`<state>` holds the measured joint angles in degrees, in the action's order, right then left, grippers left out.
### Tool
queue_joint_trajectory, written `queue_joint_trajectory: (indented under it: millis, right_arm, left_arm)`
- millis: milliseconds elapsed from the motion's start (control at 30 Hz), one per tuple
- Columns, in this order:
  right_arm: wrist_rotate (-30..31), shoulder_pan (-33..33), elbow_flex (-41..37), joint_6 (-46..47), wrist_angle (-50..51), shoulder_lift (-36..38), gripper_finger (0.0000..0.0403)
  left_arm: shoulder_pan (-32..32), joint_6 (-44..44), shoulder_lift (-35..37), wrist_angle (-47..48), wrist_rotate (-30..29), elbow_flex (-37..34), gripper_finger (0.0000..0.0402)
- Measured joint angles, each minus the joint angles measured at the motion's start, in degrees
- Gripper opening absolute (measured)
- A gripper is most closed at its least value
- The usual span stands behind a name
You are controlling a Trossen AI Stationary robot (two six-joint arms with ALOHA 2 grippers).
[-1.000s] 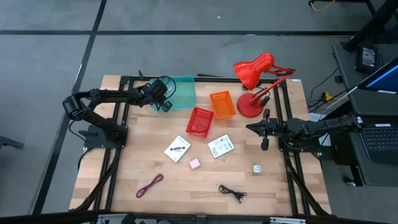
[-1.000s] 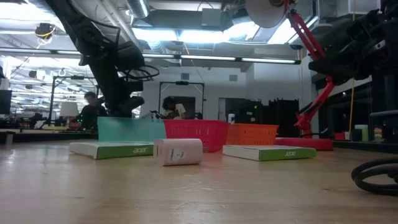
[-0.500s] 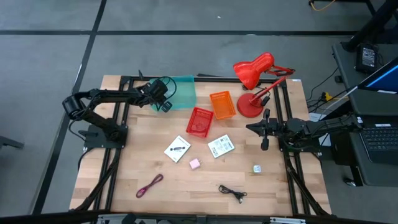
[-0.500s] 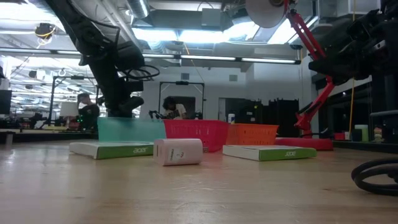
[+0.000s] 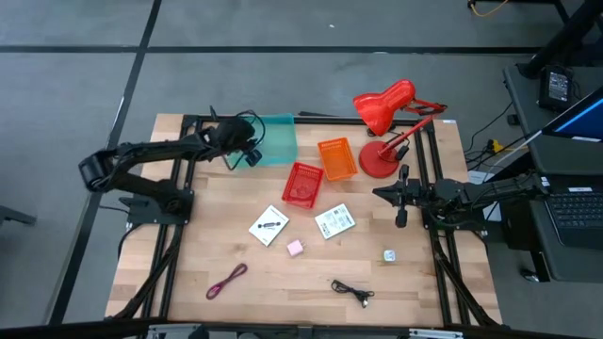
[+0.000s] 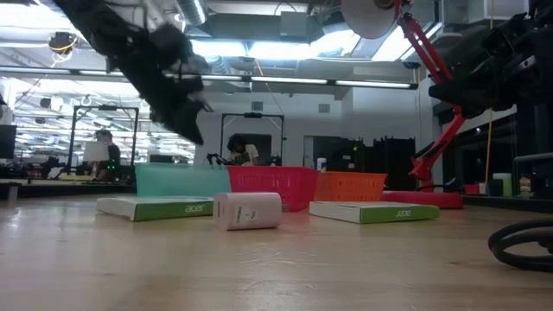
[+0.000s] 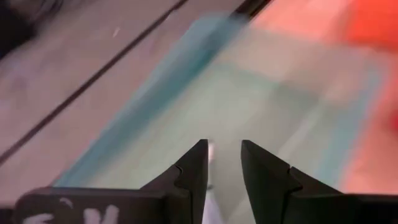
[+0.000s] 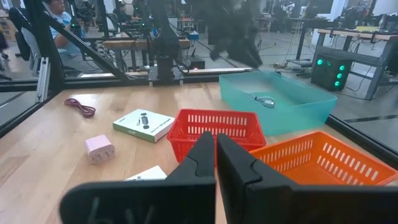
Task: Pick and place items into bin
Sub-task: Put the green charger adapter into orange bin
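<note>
Two dark arms, looped black cables

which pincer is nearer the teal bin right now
Left. The left pincer hangs over the teal bin at its left edge; the right pincer waits far across the table, beside the red lamp's base.

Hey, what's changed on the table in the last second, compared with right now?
The left gripper, over the near-left corner of the teal bin, has opened; its arm has drawn back toward the table's left edge. A small blue-grey cable lies in the bin. The right gripper stayed shut and parked; the two white packets, pink cube, maroon cable and black cable have not moved.
</note>
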<state>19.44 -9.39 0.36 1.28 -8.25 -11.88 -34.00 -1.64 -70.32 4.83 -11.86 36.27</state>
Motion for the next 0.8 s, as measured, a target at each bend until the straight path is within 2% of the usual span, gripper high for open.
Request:
queue_joint_trajectory:
  millis: [367,500,633,800]
  right_arm:
    - [-0.02,-0.02,0.01,1.57,1.33,-0.01,0.0]
    - [-0.13,-0.02,0.0,2.19,3.73,-0.02,0.0]
    - [-0.87,-0.22,0.0,7.39,3.74,0.0,0.0]
    - [-2.67,-1.36,0.01,6.07,3.71,0.0,0.0]
  left_arm:
    - [13.76,-3.66,13.17,1.14,2.73,0.0,0.0007]
    - [19.1,-3.2,14.9,0.44,2.55,-1.33,0.0003]
    - [24.72,-2.3,15.24,-2.18,1.59,-3.14,0.0001]
    - [31.45,-0.46,15.23,-2.84,-0.1,-3.28,0.0002]
